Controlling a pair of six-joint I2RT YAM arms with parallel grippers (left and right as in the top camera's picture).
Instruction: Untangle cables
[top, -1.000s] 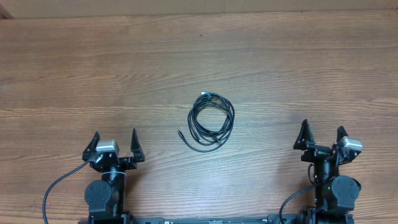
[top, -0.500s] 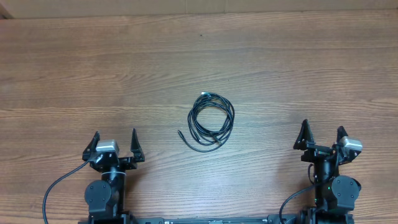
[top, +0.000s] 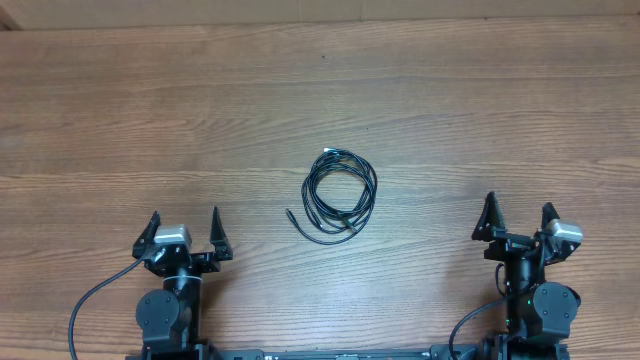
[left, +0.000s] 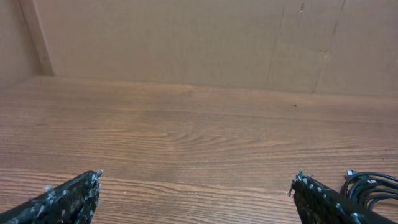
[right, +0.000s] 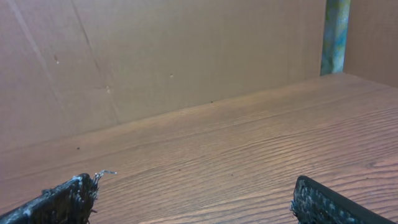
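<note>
A wooden tabletop (top: 120, 110) is shown from above. Near its middle, thin black cables (top: 340, 195) are coiled into one small bundle of overlapping loops. One plug end is poked out at the lower left, and a silvery tip is seen at the top. The left fingers (top: 216, 232) and right fingers (top: 489, 216) are spread wide, with nothing gripped. They are parked at the near edge, well apart from the bundle, likely as a ready pose. No untangling is judged done yet.
</note>
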